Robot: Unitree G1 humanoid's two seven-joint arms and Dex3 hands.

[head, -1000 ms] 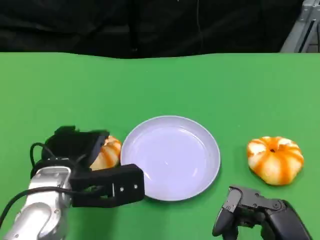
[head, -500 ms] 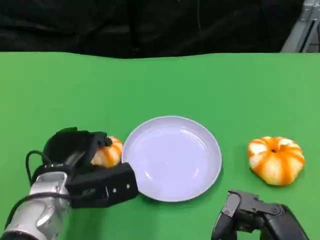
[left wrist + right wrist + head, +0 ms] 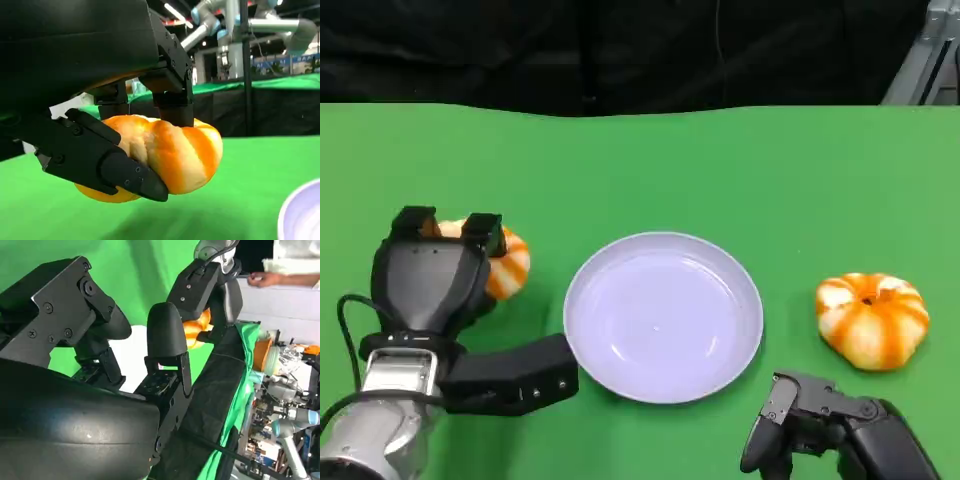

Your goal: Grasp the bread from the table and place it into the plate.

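We find no brand, label or legible writing on any item. We count two bread rolls, one plate and two hands on the green desk [image 3: 740, 160]. The left hand [image 3: 435, 280] grips one orange-striped bread roll [image 3: 505, 262], fingers closed over its top and the thumb under its side; in the left wrist view the roll [image 3: 175, 150] hangs clear of the desk surface, with a shadow beneath it. This held roll sits to the left of the plate [image 3: 663, 316], near its rim but not over it. The plate is white, round and shallow, and lies at the centre of the desk. The second bread roll [image 3: 871, 319], same orange and pale striping, rests on the desk to the right of the plate, apart from it. The right hand [image 3: 825, 430] is low at the near edge, below the second roll, holding nothing; we cannot tell how far its fingers are spread
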